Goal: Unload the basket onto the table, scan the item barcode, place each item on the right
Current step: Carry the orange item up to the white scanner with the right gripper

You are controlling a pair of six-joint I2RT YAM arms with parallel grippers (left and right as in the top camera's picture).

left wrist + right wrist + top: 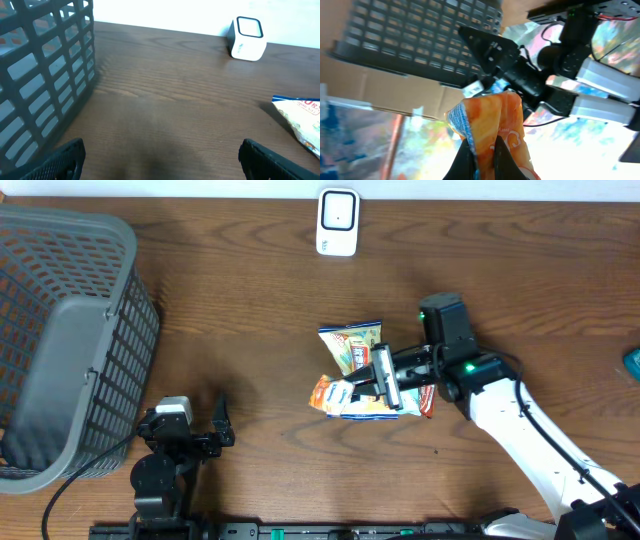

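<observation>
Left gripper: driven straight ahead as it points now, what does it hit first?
Way looks free: the open left gripper faces bare table. The basket sits left of that line, scanner and snack bag right of it. Downward tilt hard to judge.

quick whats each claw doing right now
Left claw: open, holding nothing.
Right claw: shut on the orange snack bag.

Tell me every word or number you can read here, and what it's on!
No text reads clearly.
Orange crinkly snack packet in the right claw: print too blurred.
White-and-blue snack packet: red lettering, too small to read.
White box-shaped scanner: faint side mark, too small to read.
Grey plastic basket: no text.
</observation>
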